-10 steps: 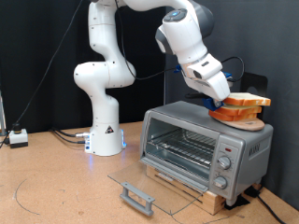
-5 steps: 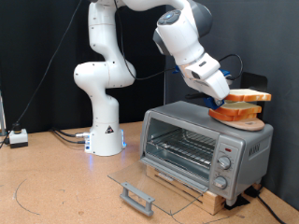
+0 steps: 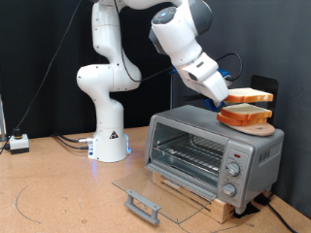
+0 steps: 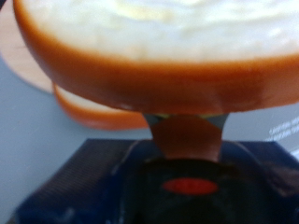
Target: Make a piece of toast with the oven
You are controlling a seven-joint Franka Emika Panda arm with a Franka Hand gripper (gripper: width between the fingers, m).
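My gripper (image 3: 226,97) is shut on one edge of the piece of toast (image 3: 251,95), a pale slice with a golden-orange crust. It holds the slice level, a little above the oven (image 3: 216,148). In the wrist view the toast (image 4: 159,47) fills the upper part, with one dark fingertip (image 4: 187,136) pressed under its crust. Two more slices lie stacked on a round wooden board (image 3: 251,126) on the oven's roof, just below the held one. The oven's glass door (image 3: 160,191) lies open and flat, and its wire rack (image 3: 190,150) is bare.
The oven sits on a wooden base (image 3: 194,192) at the exterior view's right. The door's grey handle (image 3: 142,204) sticks out toward the bottom. The arm's white base (image 3: 109,136) stands on the brown table, with a small white box (image 3: 17,143) at the far left.
The gripper has lifted the toast off the slice below and carried it slightly up and toward the exterior view's left. The gap below the held slice has grown.
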